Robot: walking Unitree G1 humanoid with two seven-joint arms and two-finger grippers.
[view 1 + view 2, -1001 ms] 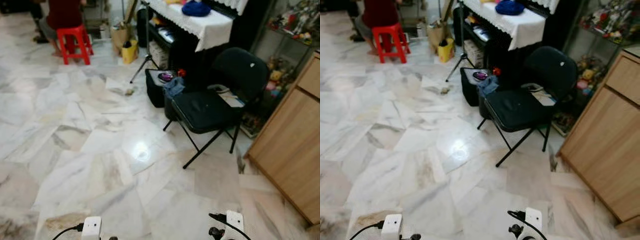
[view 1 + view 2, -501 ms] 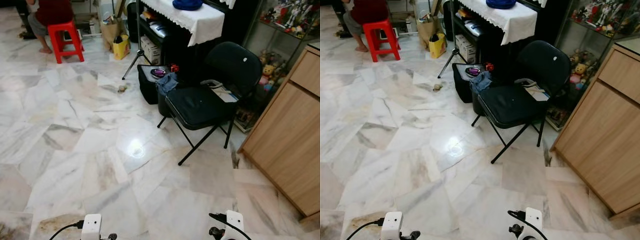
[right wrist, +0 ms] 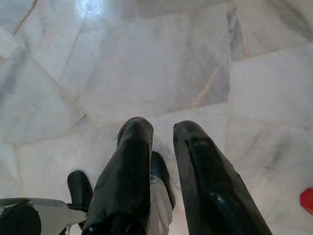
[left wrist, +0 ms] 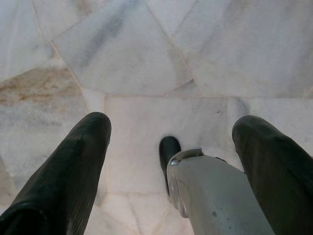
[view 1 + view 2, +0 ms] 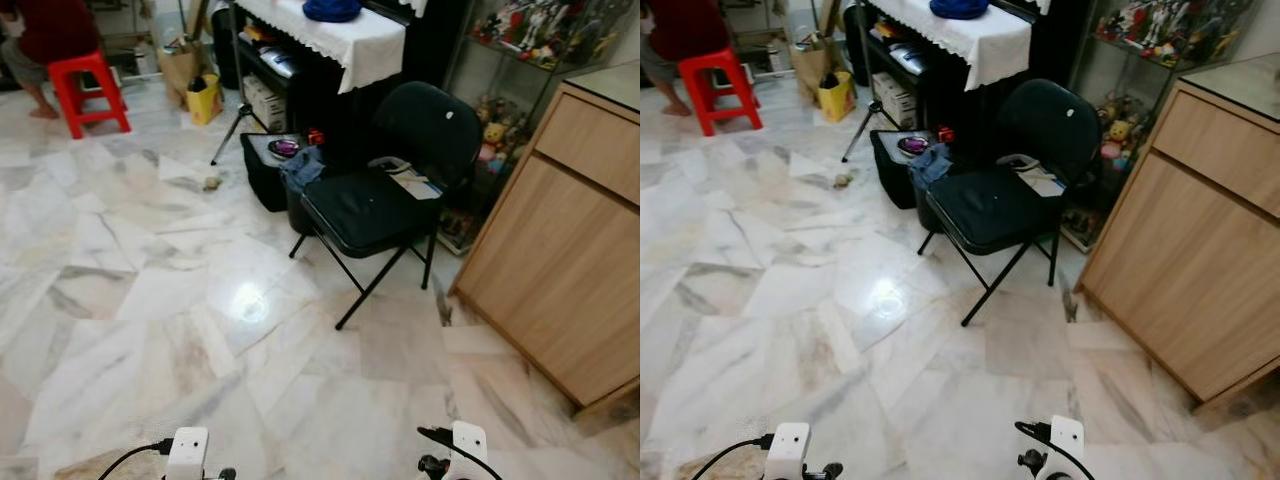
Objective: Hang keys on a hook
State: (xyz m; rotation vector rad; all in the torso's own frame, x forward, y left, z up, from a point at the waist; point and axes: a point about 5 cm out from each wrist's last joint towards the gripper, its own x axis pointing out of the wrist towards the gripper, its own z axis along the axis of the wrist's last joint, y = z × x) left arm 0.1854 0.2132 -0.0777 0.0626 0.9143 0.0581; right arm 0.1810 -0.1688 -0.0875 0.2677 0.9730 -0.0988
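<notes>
I see no keys and no hook in these views. Both arms hang low over the white marble floor [image 5: 150, 300]; their white wrist blocks show at the bottom edge of the eye views, left [image 5: 187, 452] and right [image 5: 468, 445]. In the left wrist view my left gripper [image 4: 171, 127] is open, its black fingers [image 4: 83, 152] wide apart above my grey leg [image 4: 215, 196]. In the right wrist view my right gripper [image 3: 163, 128] has its fingers [image 3: 129, 161] close together, a narrow slit between them, and nothing visible in it.
A black folding chair [image 5: 375, 205] stands ahead, papers on its seat. A light wooden cabinet [image 5: 560, 240] fills the right. Behind are a black piano with a white cloth [image 5: 330, 40], a black bag [image 5: 262, 170], a toy shelf [image 5: 510, 30], and a person on a red stool [image 5: 85, 85].
The whole picture has slid left and the cabinet fills more of the right, so the camera has turned right and moved forward. Both arms hang as before.
</notes>
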